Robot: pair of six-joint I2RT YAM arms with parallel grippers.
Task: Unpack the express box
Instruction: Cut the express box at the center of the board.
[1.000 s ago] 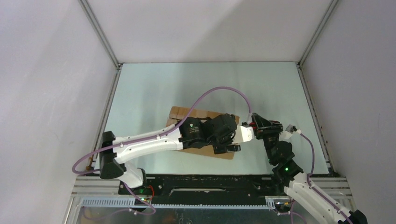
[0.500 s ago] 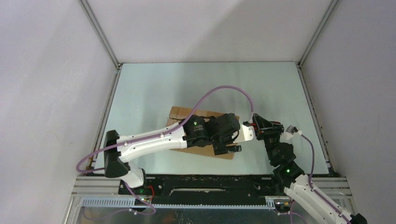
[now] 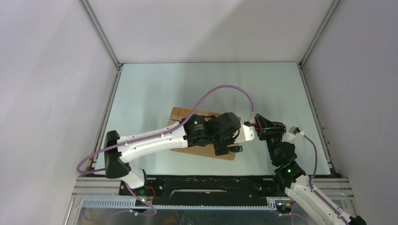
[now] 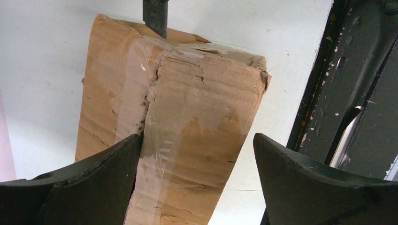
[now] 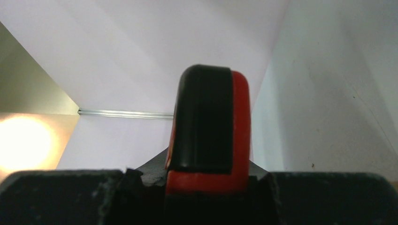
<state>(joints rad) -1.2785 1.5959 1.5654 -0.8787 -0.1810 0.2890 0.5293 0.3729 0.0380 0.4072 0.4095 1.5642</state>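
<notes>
Express box (image 4: 197,140) sits mid-frame below the wide-open left gripper (image 4: 197,138) while the right gripper (image 5: 206,187) clamps the knife (image 5: 209,122).

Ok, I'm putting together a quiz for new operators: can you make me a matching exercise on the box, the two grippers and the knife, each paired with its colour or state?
Things:
1. express box
2. left gripper
3. right gripper
4. utility knife

Colour or state:
A. red and black
B. open, above the box
C. brown cardboard
D. shut on the knife's handle

Pairs: 1-C, 2-B, 3-D, 4-A
</notes>
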